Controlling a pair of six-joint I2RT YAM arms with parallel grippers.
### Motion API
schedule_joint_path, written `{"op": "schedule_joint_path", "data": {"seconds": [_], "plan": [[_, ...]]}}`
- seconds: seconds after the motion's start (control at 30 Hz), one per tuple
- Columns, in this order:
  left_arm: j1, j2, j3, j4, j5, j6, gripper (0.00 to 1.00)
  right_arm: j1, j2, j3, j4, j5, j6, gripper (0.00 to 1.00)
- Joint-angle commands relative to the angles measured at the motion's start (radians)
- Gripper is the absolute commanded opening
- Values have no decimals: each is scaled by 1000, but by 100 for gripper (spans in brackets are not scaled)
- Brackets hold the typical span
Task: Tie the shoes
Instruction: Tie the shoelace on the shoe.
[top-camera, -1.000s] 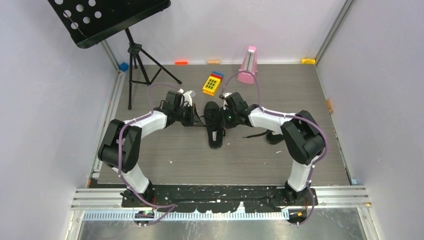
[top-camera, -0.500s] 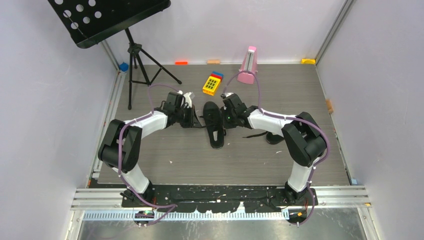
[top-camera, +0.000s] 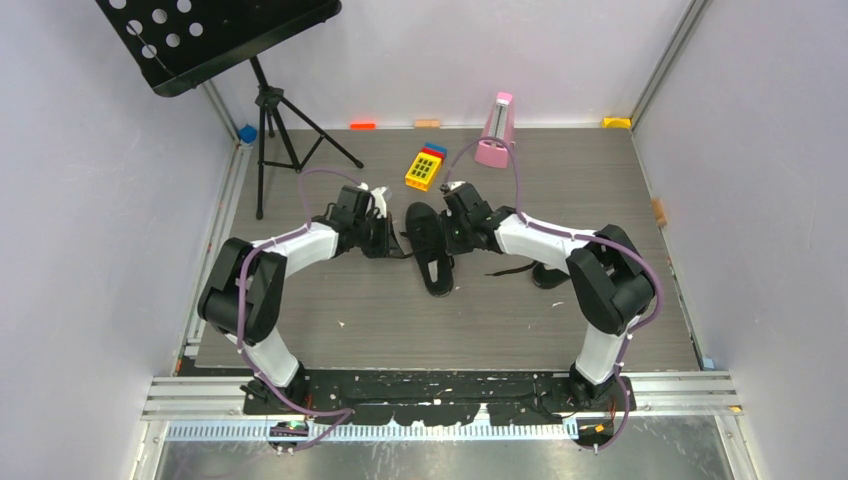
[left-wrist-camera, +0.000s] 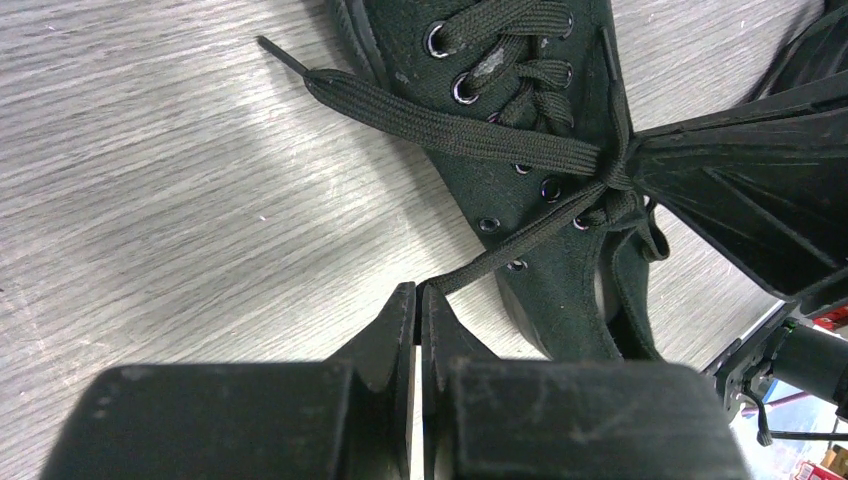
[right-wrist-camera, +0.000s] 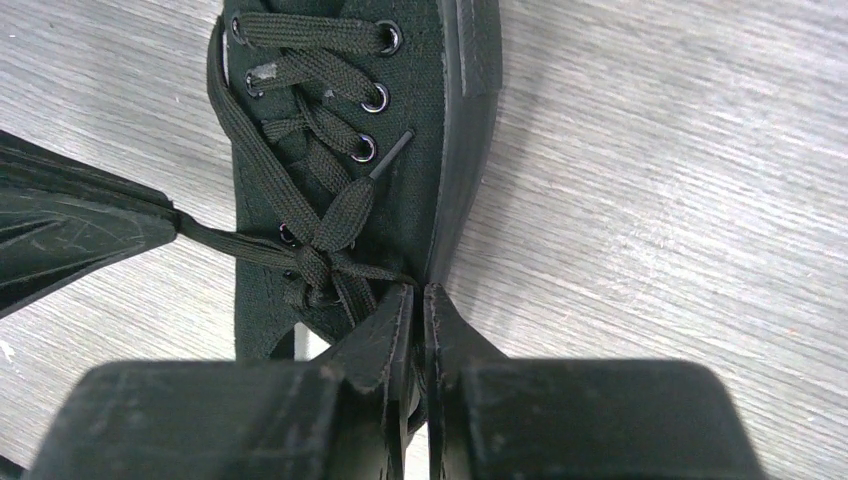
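1. Two claws worked one shoe (top-camera: 430, 255), which lay on the tabletop (top-camera: 400, 330) between them, toe away from me.
2. My left claw (left-wrist-camera: 415, 295) was pinched closed on a strand of the laces (left-wrist-camera: 470, 135) that ran taut from the knot down to its tips.
3. My right claw (right-wrist-camera: 410, 295) sat just beside the shoe's far side, fingers nearly together, with lace running from the knot (right-wrist-camera: 320, 265) in between them. I read that as a pinch, though a light one.
4. Done, by my judgement: the laces were crossed and drawn into a snug knot at the top eyelets, and one flat free end lay across the tongue.
5. Unclear: whether the held strands were bow loops or single ends. I could not tell from either wrist view.
6. Left to do: finish or confirm the bow here, then release.
7. Untouched, as far as I could see: the second shoe (top-camera: 548, 276), near the right arm's elbow and partly hidden by it, with a lace trailing loose on the tabletop.
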Motion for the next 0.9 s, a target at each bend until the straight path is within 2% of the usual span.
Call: {"op": "schedule_joint_path", "data": {"seconds": [0.0, 0.27, 0.33, 0.5, 0.87], "plan": [[0, 16, 41, -26, -10, 8, 0, -3, -42, 66, -31, 12, -57, 13], [-2, 32, 50, 16, 47, -18, 0, -3, -40, 45, -26, -5, -72, 28], [-4, 36, 53, 22, 55, -22, 0, -3, -40, 47, -27, -5, -77, 29], [-8, 38, 54, 22, 49, -22, 0, -2, -39, 62, -42, -5, -86, 2], [-9, 41, 50, -81, -67, 17, 0, -16, -56, 22, -50, 138, 2, 0]]}}
